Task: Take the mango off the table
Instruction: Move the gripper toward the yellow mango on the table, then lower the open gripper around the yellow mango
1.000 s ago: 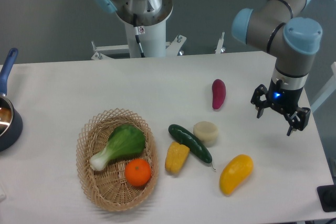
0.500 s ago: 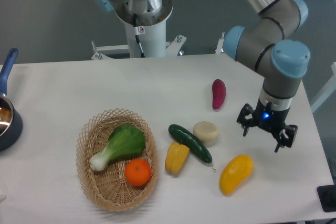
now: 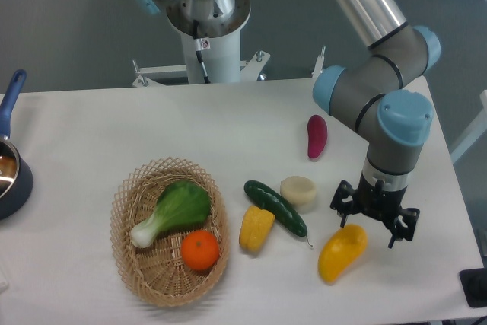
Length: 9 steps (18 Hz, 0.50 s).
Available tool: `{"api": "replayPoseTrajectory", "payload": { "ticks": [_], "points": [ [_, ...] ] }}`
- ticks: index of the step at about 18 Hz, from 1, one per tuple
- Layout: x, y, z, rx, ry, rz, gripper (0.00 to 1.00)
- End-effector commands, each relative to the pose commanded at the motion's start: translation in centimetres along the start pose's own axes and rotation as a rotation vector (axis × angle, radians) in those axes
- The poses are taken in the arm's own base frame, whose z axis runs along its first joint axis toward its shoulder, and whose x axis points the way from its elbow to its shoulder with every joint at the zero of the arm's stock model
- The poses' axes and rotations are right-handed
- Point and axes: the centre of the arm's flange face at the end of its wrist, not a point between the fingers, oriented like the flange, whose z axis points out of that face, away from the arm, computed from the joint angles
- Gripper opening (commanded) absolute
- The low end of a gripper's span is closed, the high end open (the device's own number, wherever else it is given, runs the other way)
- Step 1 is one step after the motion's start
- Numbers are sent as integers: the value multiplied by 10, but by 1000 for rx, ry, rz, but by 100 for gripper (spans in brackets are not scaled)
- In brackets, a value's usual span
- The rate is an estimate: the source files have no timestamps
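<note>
1. Fixed camera, hidden or cut-off items: the upper end of the mango (image 3: 342, 253) is partly covered by the gripper (image 3: 374, 221), which sits directly above that end. The right fingertip does not touch the fruit; whether the left one does cannot be determined.
2. Gripper state: the two fingers stand spread apart, one at each side of the mango's upper end, and they hold nothing.
3. A dark blue pot (image 3: 11, 165) is cut off by the left frame edge, far left of the mango; only part of its rim and handle shows.
4. A black object (image 3: 474, 287) at the lower right of the mango is cut off by the frame edge and cannot be identified.
5. Mango position: it lies tilted on the white table (image 3: 114, 119), near the front edge, right of the cucumber (image 3: 275, 207).
6. Containers: a wicker basket (image 3: 144, 279), well left of the mango, holds a leafy green vegetable (image 3: 173, 209) and a round orange (image 3: 200, 250).
</note>
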Motion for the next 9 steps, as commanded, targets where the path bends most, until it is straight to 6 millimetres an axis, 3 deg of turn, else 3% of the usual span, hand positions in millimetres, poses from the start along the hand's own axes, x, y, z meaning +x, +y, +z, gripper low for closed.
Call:
{"api": "replayPoseTrajectory", "payload": {
  "ticks": [9],
  "points": [
    [4,5,23,-14,19,52,100]
  ]
}}
